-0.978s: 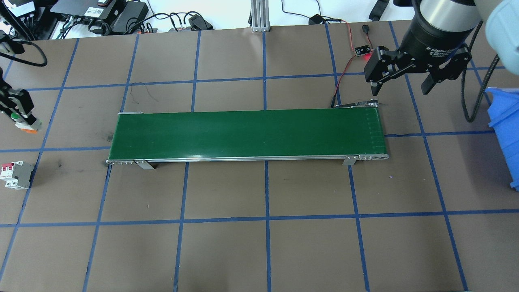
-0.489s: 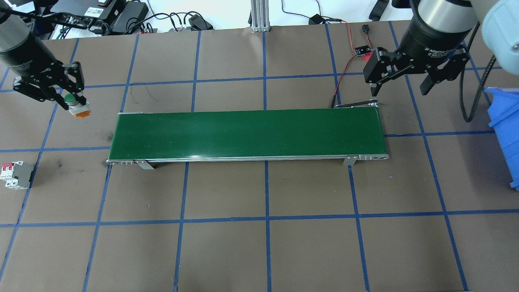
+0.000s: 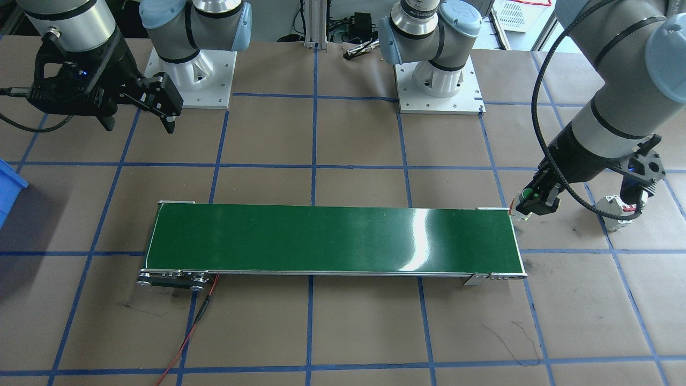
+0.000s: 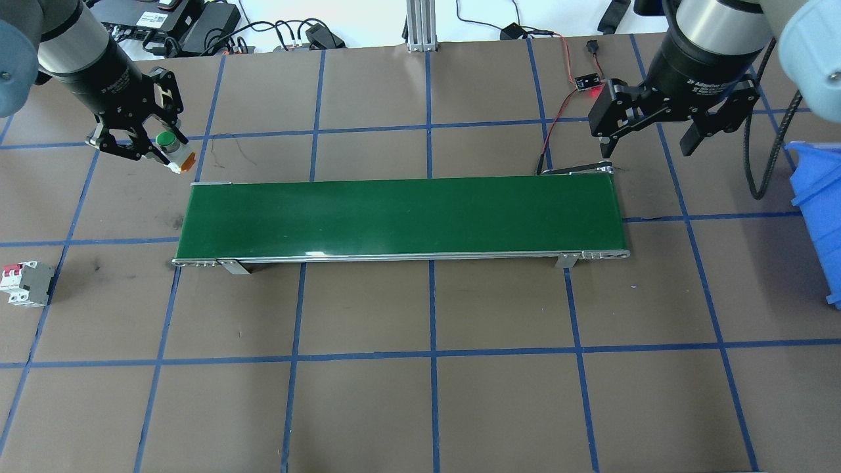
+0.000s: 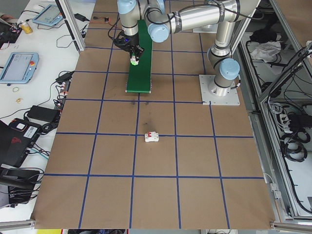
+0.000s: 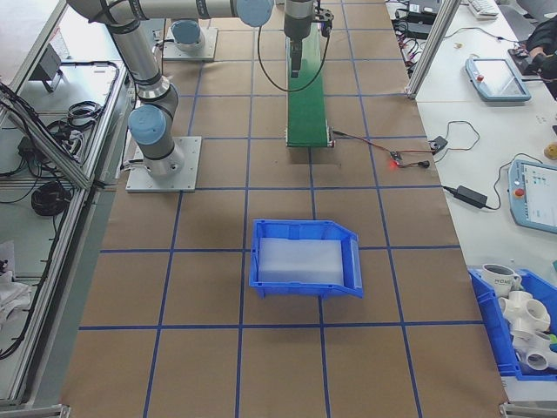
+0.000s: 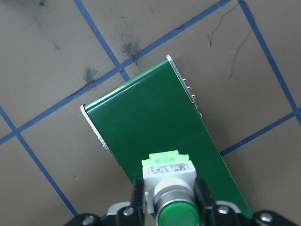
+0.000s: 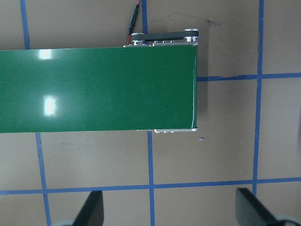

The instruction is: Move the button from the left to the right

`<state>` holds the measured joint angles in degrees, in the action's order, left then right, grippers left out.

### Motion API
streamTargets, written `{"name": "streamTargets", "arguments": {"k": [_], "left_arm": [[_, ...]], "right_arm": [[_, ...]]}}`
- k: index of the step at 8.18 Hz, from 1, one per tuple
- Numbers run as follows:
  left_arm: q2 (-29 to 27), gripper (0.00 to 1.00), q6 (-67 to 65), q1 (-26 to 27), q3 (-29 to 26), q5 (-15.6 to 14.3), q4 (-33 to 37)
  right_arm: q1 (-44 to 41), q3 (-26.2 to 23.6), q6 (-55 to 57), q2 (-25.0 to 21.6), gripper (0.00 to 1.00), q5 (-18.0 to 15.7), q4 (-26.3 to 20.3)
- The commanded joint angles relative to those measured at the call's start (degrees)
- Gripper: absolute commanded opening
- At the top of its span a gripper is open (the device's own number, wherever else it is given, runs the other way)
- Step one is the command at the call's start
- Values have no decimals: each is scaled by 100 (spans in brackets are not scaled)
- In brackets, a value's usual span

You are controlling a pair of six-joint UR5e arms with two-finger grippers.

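- Done, as far as the views show: the small push-button with a round green cap on a whitish body (image 4: 172, 145) is off the table, clamped between the fingers of the black two-finger left gripper (image 4: 141, 141); the wrist view shows the pads pressed on both sides of its body.
- Seen from overhead, the button hangs in the air just off the long green conveyor belt (image 4: 401, 217), at about ten o'clock from the belt's left end, not yet over the green surface.
- The black two-finger right gripper (image 4: 660, 128) hovers with its jaws spread wide and nothing between them, at about one o'clock from the belt's right end.
- Left to do, by my judgement: bring the button over the belt's left end, set it down, let go, and get it across to the right side. Nearly all of the sideways travel remains.
- A white boxy circuit breaker with red toggles (image 4: 26, 284) lies well apart at the table's left edge, about eight o'clock from the belt.
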<state>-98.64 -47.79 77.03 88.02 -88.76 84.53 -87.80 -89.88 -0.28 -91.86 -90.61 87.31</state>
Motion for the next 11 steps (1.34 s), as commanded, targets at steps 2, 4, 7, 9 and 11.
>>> {"name": "streamTargets", "arguments": {"k": [2,4,7,9,11], "left_arm": [[-41,0,-1031,-21,337,675,-77],[-94,0,-1048,-39,522,658,-444],[-120,0,-1118,-275,1267,667,-1373],[-146,0,-1153,-346,1463,684,-1729],[-366,0,-1162,-355,1455,684,-1747]], "right_arm": [[0,-12,-15,37,100,0,-21],[0,-12,-120,80,100,8,-21],[0,-12,-191,90,100,9,-21],[0,-12,-191,90,100,0,-21],[0,-12,-191,90,100,0,-21]]}}
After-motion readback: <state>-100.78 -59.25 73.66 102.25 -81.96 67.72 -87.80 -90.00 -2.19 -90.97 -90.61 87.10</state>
